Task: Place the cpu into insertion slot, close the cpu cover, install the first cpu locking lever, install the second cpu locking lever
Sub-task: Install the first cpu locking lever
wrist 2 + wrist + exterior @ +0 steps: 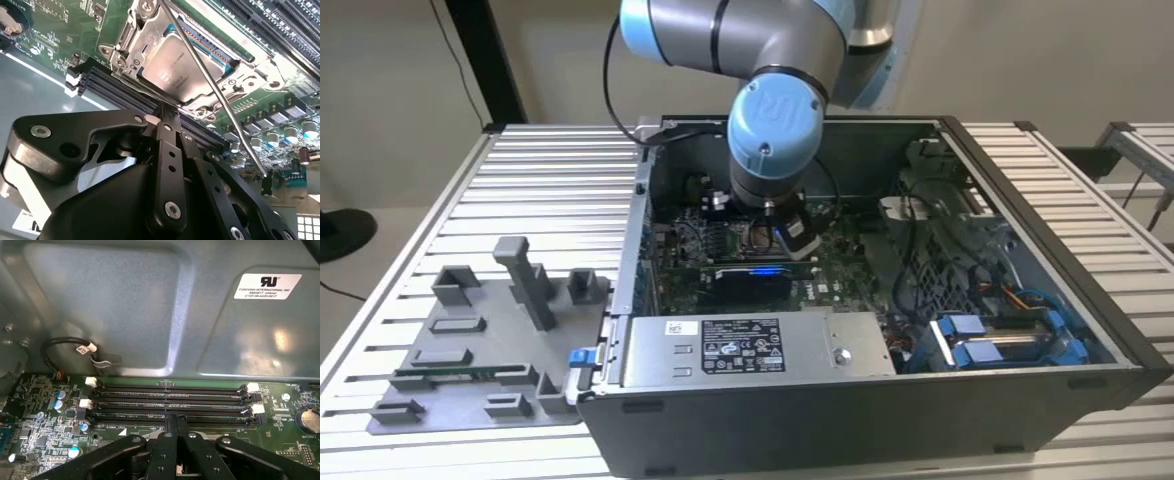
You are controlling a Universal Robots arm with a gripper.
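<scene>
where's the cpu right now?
In the second wrist view the cpu lies in the insertion slot on the green board, a thin lever rod crossing over it, just past the dark memory slots from the gripper.

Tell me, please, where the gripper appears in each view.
Exterior view: gripper under the blue wrist, inside the case, above the green board.
Second wrist view: gripper in the foreground, tips near the cpu edge.
First wrist view: gripper in the foreground, tips before the memory slots.
Shared landmark: the green board; memory slots in both wrist views.
</scene>
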